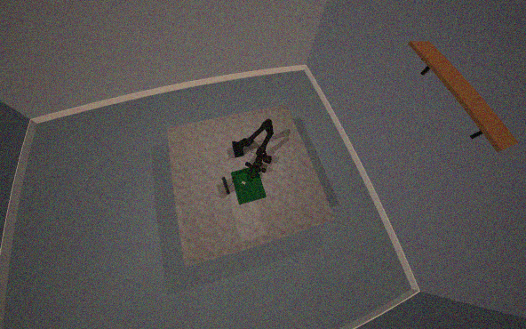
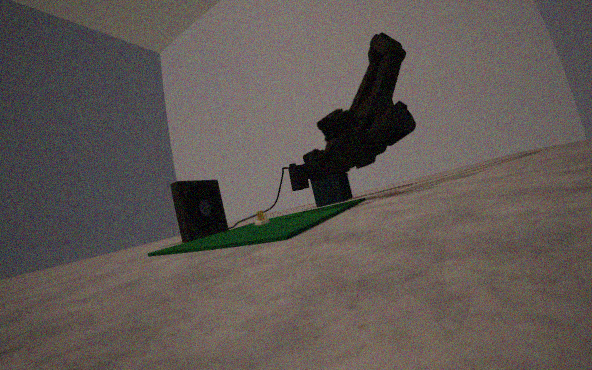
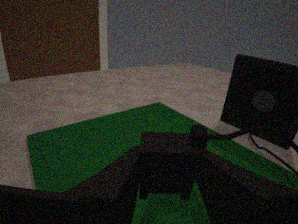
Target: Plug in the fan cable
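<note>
My gripper is shut on the dark cable plug. It holds the plug above the green board, clear of its surface. The small pale header stands on the board. In the exterior view the plug is up and to the right of it. The header cannot be made out in the wrist view. The black cable runs from the plug towards the fan.
The fan stands upright beside the board's edge, and the cable hangs between it and the plug. The arm's base stands behind the board. An orange-brown shelf is on the wall, far from the arm.
</note>
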### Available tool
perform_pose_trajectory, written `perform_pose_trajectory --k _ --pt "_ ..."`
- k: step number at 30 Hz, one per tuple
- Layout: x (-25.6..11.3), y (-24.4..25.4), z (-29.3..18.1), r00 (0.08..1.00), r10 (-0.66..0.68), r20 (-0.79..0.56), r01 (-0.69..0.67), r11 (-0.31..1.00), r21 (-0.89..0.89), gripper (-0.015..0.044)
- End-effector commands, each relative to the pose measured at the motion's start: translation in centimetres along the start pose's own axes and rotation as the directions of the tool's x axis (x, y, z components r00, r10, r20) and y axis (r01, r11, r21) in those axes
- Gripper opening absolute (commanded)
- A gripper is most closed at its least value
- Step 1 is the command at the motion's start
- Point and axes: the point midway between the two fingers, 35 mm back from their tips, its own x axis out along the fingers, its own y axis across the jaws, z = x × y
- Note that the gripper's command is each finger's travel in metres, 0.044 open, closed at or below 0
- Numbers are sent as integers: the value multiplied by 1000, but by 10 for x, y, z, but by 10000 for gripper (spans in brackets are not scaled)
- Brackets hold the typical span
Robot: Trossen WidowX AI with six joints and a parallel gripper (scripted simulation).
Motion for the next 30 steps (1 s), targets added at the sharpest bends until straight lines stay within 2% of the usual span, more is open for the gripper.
perform_pose_trajectory --k 1,30 --pt "1 0 -3 1000 -3 4 3 1000 1 0" --pt "6 0 -27 1000 -3 3 3 1000 0 0"
